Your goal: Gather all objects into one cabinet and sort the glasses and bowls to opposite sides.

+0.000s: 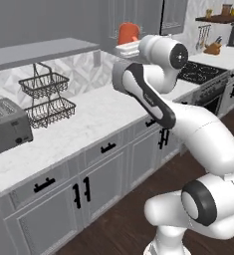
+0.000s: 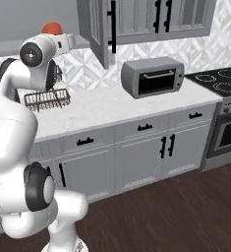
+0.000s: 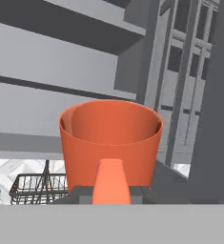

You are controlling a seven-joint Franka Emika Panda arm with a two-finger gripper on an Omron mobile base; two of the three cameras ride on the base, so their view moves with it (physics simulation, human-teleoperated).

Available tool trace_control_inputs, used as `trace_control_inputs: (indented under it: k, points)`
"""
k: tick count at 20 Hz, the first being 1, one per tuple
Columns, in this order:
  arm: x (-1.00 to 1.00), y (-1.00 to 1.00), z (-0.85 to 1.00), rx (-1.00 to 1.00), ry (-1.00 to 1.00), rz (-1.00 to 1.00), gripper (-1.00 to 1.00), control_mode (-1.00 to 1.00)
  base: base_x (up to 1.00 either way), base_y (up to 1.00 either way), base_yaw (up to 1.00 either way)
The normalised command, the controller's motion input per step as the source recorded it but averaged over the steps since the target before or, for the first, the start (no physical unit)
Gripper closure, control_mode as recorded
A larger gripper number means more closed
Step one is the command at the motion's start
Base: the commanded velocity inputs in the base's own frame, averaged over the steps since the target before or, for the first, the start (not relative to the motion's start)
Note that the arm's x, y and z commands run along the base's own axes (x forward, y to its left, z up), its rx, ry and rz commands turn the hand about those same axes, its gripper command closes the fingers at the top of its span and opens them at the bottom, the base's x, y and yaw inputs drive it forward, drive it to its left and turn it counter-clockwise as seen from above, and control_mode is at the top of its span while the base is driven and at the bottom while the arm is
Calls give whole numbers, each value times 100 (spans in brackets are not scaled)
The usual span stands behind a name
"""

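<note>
Raised high above the tabletop (image 1: pixel 88 124), beside the open grey cabinet door (image 2: pixel 98 29): orange-red mug (image 3: pixel 111 143), upright, handle facing the camera, directly ahead of the pincer. Pincer apparently clenched on the mug's base; fingertips hidden, so uncertain. Wire basket (image 3: pixel 37 188) below left.

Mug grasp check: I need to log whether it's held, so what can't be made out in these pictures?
- Gripper fingertips: hand view, hidden behind the mug handle and the bottom edge, so grip can't be judged.
- Mug body: left base view and right base view, mostly hidden by the arm.
- What the mug rests on: hidden by the arm.
</note>
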Motion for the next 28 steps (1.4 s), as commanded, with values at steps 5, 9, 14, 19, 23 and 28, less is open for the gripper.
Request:
trace_control_inputs:
  k: [5,9,14,19,23,28]
  points:
    - [0,0,0,0,0,0,100,100,-1,-14,-44]
    - [0,0,0,0,0,0,100,100,0,-2,-21]
    - [0,0,0,0,0,0,100,100,-19,-11,-5]
    - [0,0,0,0,0,0,100,100,-39,-54,-24]
    - [0,0,0,0,0,0,100,100,-1,-50,-36]
    - [0,0,0,0,0,0,100,100,6,-38,-52]
